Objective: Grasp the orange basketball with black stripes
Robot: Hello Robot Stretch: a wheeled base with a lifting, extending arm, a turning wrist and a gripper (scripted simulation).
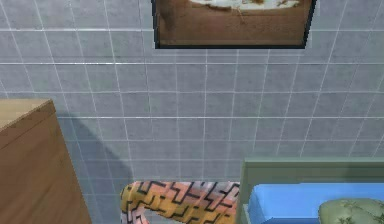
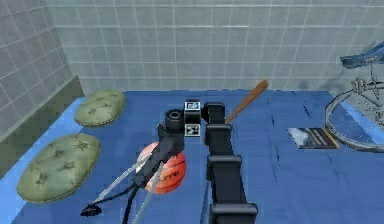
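- The arm (image 2: 228, 180) rises from the arm side view's bottom edge over a blue bed (image 2: 290, 185).
- The orange basketball (image 2: 172, 180) lies on the bed just left of the arm.
- The gripper (image 2: 135, 190) is at the ball. I cannot tell whether it holds anything or how its fingers stand.
- Two green pillows (image 2: 60, 165) lie farther left.
- A wooden bat (image 2: 246, 102) lies farther out, near the tiled wall (image 2: 200, 40).
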